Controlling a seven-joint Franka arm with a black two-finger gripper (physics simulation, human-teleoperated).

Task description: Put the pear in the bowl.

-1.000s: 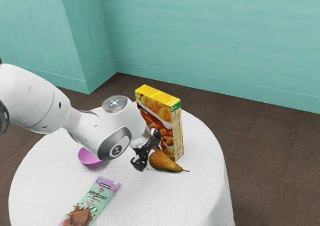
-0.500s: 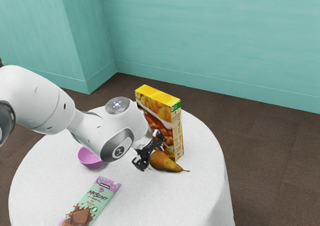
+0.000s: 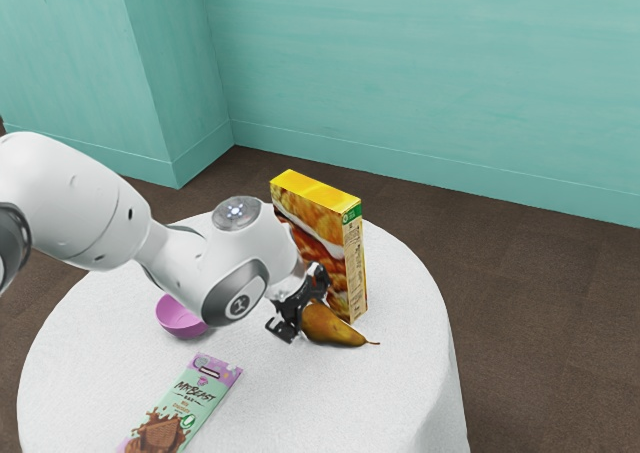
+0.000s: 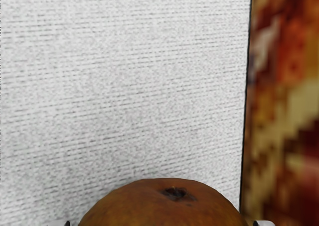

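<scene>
1. Movement over the last second is slight: the black two-finger gripper (image 3: 302, 312) has eased a little closer to the brown-gold pear (image 3: 336, 327) and now hides slightly more of its fat end.
2. The pear itself looks unmoved, lying on its side on the round table with its white cloth (image 3: 370, 403), its stem pointing away from the hand. It is not in the bowl.
3. Jaws stand wide, one on each side of the fat end. I see no squeeze on the fruit, and cannot tell whether either side touches it.
4. For the task, this reads as the last of the approach; closing on the pear would come next, then a lift.
5. The tall yellow cardboard food box (image 3: 318, 248) stands upright just beside the pear, so closing or lifting carelessly could knock it.
6. The small purple bowl (image 3: 179, 319) waits where it was, well apart from the pear, toward the exterior view's left. The carry should pass above the flat mint-and-lilac chocolate bar (image 3: 190, 403) or behind it.
</scene>
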